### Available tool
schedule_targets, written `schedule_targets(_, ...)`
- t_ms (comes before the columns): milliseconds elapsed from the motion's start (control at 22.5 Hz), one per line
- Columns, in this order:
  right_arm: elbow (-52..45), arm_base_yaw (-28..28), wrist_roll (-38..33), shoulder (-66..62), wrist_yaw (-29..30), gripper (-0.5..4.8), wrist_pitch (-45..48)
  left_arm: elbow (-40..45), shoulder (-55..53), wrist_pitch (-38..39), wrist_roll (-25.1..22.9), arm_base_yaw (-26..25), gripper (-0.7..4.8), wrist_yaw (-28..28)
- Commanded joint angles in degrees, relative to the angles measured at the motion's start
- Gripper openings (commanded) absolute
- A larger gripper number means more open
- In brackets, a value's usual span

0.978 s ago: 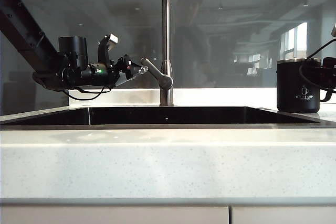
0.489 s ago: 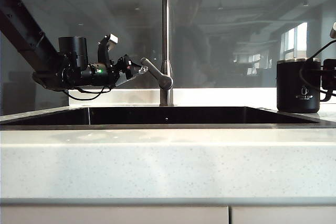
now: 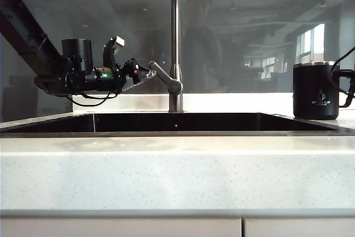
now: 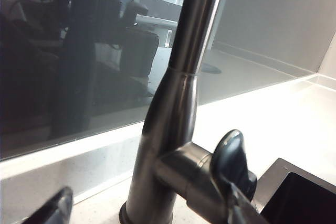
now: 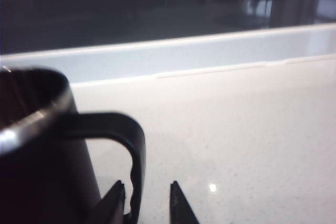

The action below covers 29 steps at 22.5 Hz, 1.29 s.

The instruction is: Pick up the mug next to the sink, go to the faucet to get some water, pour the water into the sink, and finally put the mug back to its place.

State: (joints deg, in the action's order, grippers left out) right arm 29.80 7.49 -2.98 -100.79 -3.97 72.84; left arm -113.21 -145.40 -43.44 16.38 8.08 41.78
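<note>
Right wrist view: mug (image 5: 37, 150) handle between open right hand (image 5: 147, 203) fingertips.

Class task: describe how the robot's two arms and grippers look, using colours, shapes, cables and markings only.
The left arm is a black angled beam ending in a black cylindrical wrist block with a small green light, a loose black cable below it and a pale bracket on top. The left gripper is black and slim. The right gripper shows two dark pointed fingertips.

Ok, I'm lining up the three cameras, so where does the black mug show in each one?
Exterior view: mug upright on the counter at far right, beside the sink.
Left wrist view: not in it; only the faucet.
Right wrist view: mug fills the lower left, handle toward the right hand.
Shared landmark: the white counter.
</note>
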Motion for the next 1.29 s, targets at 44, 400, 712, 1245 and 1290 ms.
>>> schedule_targets(44, -2.58, -0.35, -0.39, 3.54, -0.15, 1.27, 2.01, -0.17, 0.28, -0.28, 0.11, -0.09, 3.71, -0.59)
schedule_targets(400, -13.14, -0.48, -8.59, 15.85, 5.44, 0.19, 1.97, -0.17, 0.28, -0.28, 0.11, -0.09, 3.71, -0.61)
schedule_targets(712, -22.69, -1.77, -14.14, 27.58, 13.11, -0.06, 2.01, -0.17, 0.28, -0.28, 0.11, -0.09, 3.71, -0.59)
schedule_targets(1245, -25.35, -1.7, -14.12, 29.59, 15.85, -0.05, -1.05, -0.17, 0.28, -0.28, 0.11, -0.09, 3.71, -0.59)
schedule_targets(1290, -25.35, -1.7, -14.12, 29.59, 15.89, -0.05, -1.05, -0.17, 0.28, -0.28, 0.11, -0.09, 3.71, -0.59)
